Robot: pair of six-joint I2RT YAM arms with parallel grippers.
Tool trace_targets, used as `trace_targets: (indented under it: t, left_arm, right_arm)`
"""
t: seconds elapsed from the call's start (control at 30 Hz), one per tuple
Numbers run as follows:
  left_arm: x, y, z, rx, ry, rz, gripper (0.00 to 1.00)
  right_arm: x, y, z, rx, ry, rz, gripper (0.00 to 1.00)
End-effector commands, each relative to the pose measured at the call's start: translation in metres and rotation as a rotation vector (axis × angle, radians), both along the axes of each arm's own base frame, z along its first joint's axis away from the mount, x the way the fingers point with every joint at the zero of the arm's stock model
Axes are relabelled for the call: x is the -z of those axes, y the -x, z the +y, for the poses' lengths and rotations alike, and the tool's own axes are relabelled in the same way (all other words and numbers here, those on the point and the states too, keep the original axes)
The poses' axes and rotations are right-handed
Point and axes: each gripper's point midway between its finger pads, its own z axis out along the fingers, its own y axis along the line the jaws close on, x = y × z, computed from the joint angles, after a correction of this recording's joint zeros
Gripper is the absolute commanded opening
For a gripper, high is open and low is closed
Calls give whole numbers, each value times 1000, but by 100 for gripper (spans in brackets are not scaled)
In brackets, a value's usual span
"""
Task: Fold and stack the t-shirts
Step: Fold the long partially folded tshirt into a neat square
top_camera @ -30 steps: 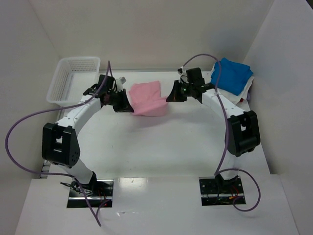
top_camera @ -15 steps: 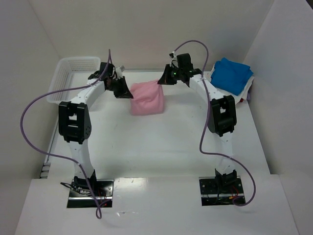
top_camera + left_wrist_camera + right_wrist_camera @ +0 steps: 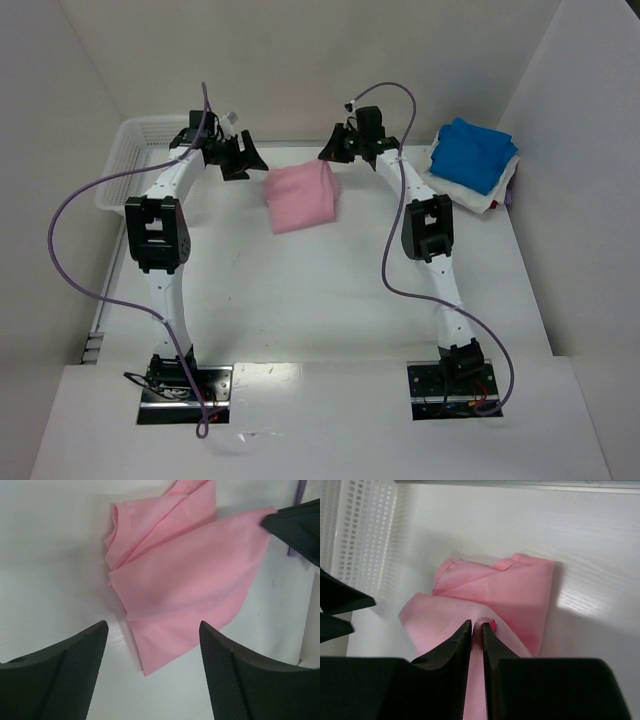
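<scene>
The pink t-shirt [image 3: 300, 198] lies folded on the table at the back centre. It also fills the left wrist view [image 3: 185, 580] and the right wrist view [image 3: 510, 590]. My left gripper [image 3: 243, 158] [image 3: 152, 626] hovers open at the shirt's left corner with nothing between its fingers. On the right, the gripper [image 3: 330, 152] [image 3: 476, 625] is shut on a raised pinch of the pink cloth at the far right corner. The blue t-shirt [image 3: 475, 152] lies folded on top of the white t-shirt [image 3: 468, 192] at the back right.
A white mesh basket [image 3: 125, 165] [image 3: 365, 530] stands at the back left, just to the left of the left gripper. The back wall runs just beyond both grippers. A tip of the right gripper's fingers [image 3: 295, 522] shows at the top right of the left wrist view.
Both arms have reached farther back. The left gripper has opened and let go of the cloth. The right one still pinches it.
</scene>
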Motion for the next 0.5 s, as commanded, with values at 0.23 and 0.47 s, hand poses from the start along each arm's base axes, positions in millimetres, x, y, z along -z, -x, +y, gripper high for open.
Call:
trace_targets:
  t: [0.23, 0.47]
  left_arm:
    - [-59, -7, -31, 164, 78, -192, 72]
    - [-29, 5, -66, 180, 73, -145, 34]
  right_arm:
    - [-4, -23, -18, 61, -17, -9, 71]
    - [-56, -12, -32, 60, 25, -82, 66]
